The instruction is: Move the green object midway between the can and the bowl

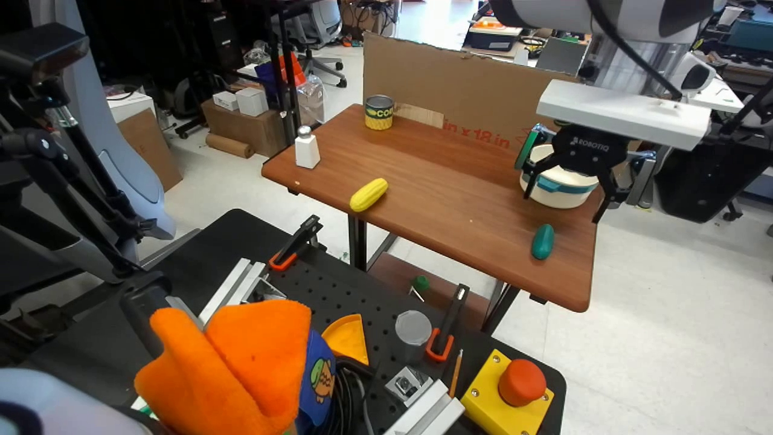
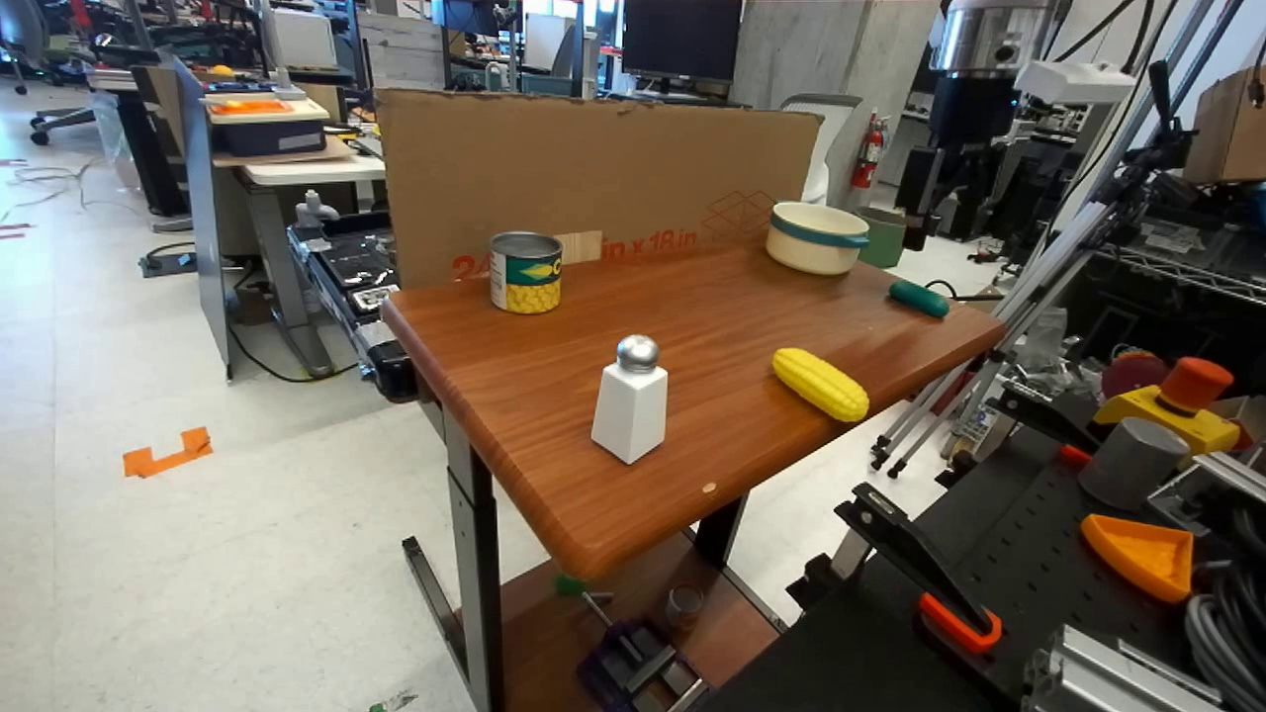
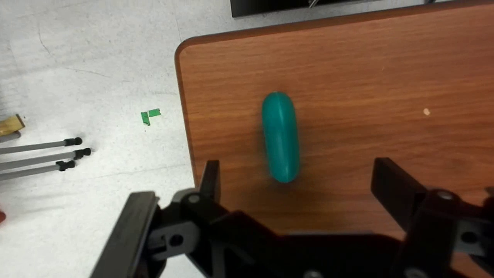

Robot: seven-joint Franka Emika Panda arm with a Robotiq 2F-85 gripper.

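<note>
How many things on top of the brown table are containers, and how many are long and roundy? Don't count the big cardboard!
Containers: 3 (corn can, white shaker, cream bowl with a teal rim)
Long, rounded things: 2 (yellow corn cob, green oblong object)
Total: 5

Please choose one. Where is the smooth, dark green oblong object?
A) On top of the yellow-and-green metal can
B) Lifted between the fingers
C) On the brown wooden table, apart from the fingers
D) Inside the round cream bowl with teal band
C: in the wrist view the green object lies on the table, with bare wood visible between it and the open fingers.
</note>
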